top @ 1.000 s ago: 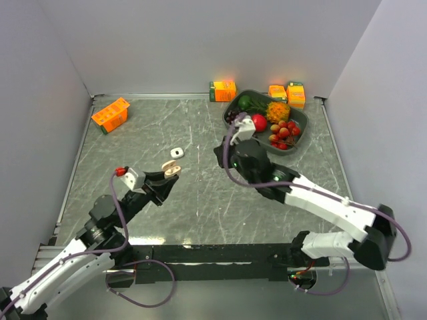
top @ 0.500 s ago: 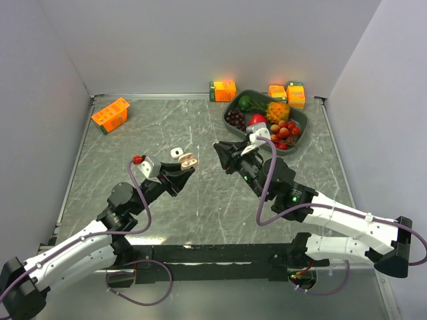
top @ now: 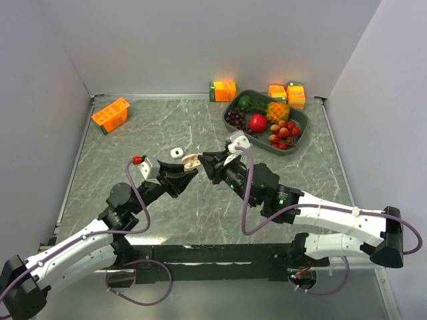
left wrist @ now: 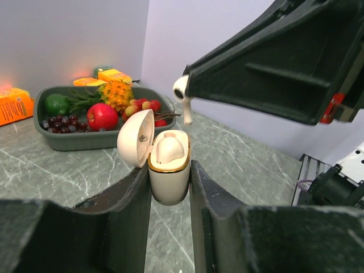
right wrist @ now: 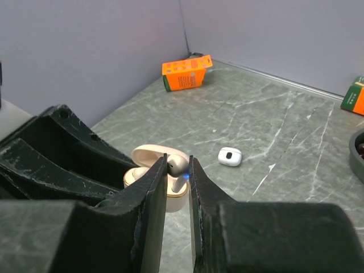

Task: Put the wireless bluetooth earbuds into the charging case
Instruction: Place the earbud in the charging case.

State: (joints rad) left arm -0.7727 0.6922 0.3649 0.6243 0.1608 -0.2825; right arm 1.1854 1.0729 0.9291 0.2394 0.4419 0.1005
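While the left gripper (top: pixel 189 171) stands clamped on the lower body of the beige charging case (left wrist: pixel 169 181), holding it upright with its lid (left wrist: pixel 136 138) hinged open to one side, the right gripper (top: pixel 208 167) pinches a pale earbud (left wrist: pixel 181 90) between narrowly parted fingertips. From the right pincer, the case's mouth lies just below and slightly ahead of its tips, apart from the bud. The earbud's stem, its long axis, points down toward that mouth, where a second earbud (left wrist: pixel 169 149) sits. The free socket is hidden, so the descent probably needs a small sideways correction.
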